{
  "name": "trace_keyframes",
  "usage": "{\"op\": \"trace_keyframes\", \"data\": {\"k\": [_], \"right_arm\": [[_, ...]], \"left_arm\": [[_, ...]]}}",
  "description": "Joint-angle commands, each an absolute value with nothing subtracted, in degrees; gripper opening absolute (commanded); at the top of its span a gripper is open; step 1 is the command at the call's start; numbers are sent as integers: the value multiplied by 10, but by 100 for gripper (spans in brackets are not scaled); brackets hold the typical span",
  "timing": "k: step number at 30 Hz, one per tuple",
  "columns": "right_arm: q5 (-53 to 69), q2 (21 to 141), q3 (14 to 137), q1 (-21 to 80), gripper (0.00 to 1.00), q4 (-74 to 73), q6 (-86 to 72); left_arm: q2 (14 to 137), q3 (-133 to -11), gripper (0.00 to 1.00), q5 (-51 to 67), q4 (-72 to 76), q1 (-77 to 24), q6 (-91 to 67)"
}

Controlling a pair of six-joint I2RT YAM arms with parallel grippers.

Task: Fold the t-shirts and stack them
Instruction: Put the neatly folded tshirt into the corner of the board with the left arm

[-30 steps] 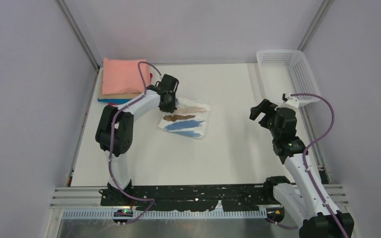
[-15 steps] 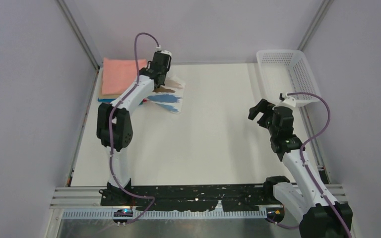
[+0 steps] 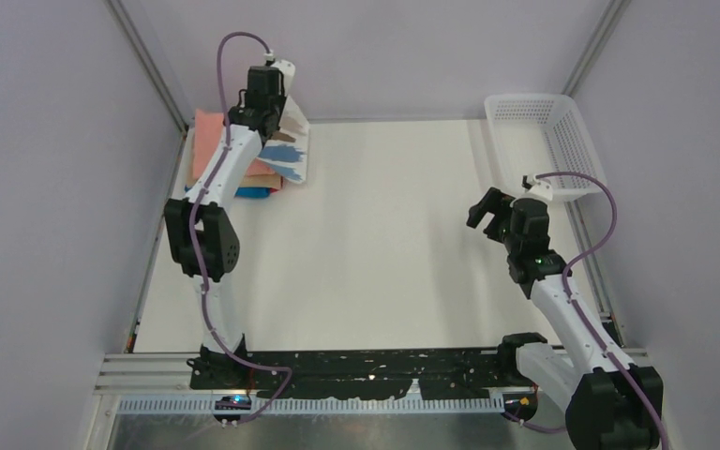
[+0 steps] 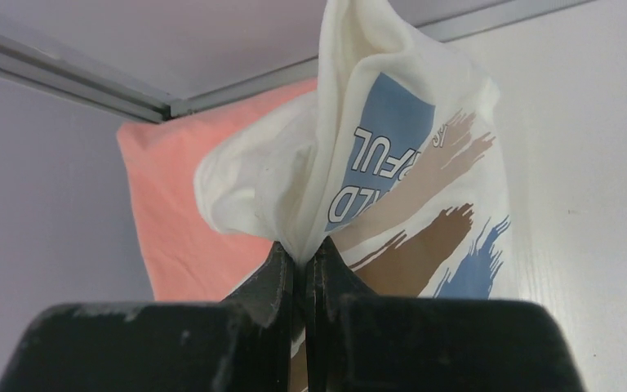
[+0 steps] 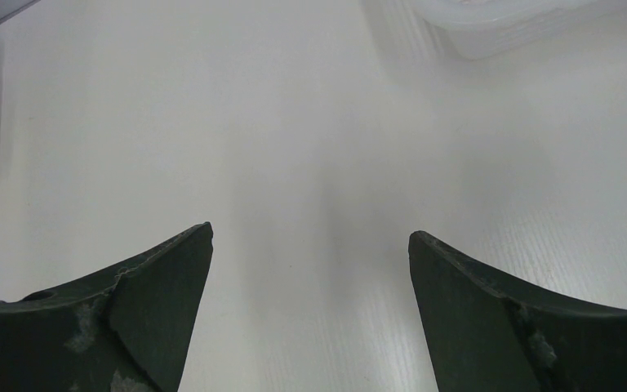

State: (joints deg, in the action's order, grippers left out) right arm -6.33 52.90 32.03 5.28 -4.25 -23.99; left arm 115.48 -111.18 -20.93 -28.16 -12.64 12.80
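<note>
My left gripper [image 3: 275, 114] is shut on the white t-shirt with blue and brown brushstroke print [image 3: 290, 155] and holds it lifted over the stack at the back left. In the left wrist view the gripper [image 4: 300, 249] pinches a bunched fold of the white t-shirt [image 4: 408, 180], which hangs down. The salmon-pink folded t-shirt [image 3: 208, 141] tops the stack, also showing in the left wrist view [image 4: 184, 212]. A tan layer and a blue t-shirt [image 3: 253, 191] peek out beneath. My right gripper [image 3: 484, 208] is open and empty over bare table [image 5: 310, 237].
A white plastic mesh basket [image 3: 544, 141] stands at the back right, its corner showing in the right wrist view [image 5: 506, 24]. Grey enclosure walls and metal frame rails [image 3: 150, 70] border the table close behind the stack.
My left gripper has carried the white printed t-shirt from the table's middle-left up and back-left over the stack. The right arm has barely moved.
</note>
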Motion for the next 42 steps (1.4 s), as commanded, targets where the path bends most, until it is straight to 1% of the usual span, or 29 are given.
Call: {"op": "trace_keyframes", "data": {"k": [1, 7, 17, 24, 27, 38, 42], "right_arm": [[-69, 538, 332, 52, 95, -14, -231], [-69, 546, 336, 52, 95, -21, -232], [-83, 549, 337, 52, 95, -27, -233], [-89, 555, 341, 52, 95, -31, -233], [-91, 557, 343, 52, 95, -33, -233], [-104, 571, 347, 52, 95, -47, -232], [-105, 583, 351, 52, 95, -52, -232]], "left_arm": [[1126, -1179, 0, -169, -277, -113, 157], [1101, -1187, 0, -107, -282, -90, 151], [1139, -1265, 0, -43, -372, -39, 120], [1142, -1261, 0, 19, -388, -4, 128], [1159, -1270, 0, 23, -394, -3, 127], [1239, -1323, 0, 5, -413, 54, 164], [1251, -1321, 0, 5, -405, 86, 154]]}}
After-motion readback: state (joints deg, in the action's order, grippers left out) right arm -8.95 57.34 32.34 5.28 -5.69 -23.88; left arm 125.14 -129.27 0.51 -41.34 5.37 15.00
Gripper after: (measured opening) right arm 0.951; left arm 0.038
